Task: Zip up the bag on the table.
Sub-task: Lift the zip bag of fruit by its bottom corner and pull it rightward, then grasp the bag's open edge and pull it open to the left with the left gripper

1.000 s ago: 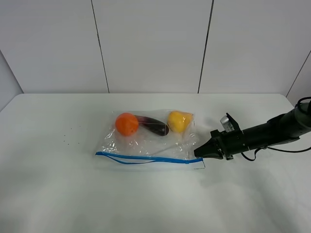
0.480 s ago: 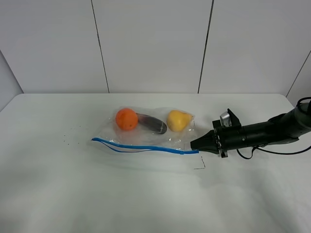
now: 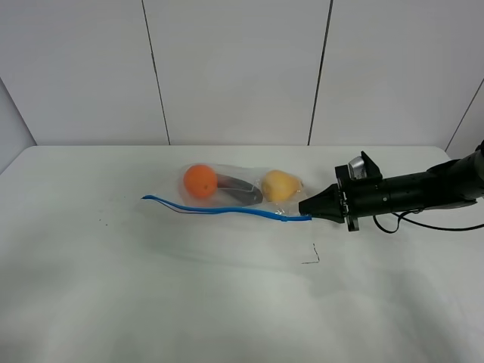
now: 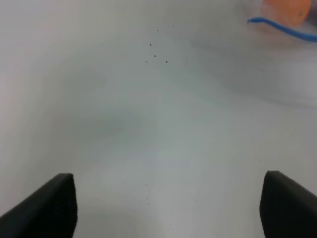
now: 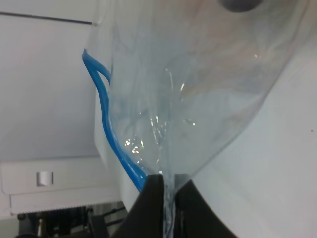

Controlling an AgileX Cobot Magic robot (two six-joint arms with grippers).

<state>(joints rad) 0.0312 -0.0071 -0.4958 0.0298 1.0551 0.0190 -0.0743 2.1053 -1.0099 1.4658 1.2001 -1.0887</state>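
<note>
Right gripper (image 3: 306, 214) is pinching, jaws closed, the 3 o'clock corner of the clear crinkly plastic bag (image 3: 234, 198), holding its blue zip strip (image 3: 219, 209) raised off the large white table (image 3: 151, 295). The bag is sitting just 12 o'clock of centre. Left gripper (image 4: 168, 208) is hanging wide open, empty. Step: anchoring. Next probably needs the left pinching along the strip.

Pale wall panels (image 3: 234, 68) run well behind the right gripper (image 3: 304, 212), split by dark vertical seams (image 3: 320, 72). Near its tips, on the camera side, there's a thin dark angled mark (image 3: 311, 257). Well apart, out where the tips point, a scatter of tiny dark specks (image 3: 102, 221).
</note>
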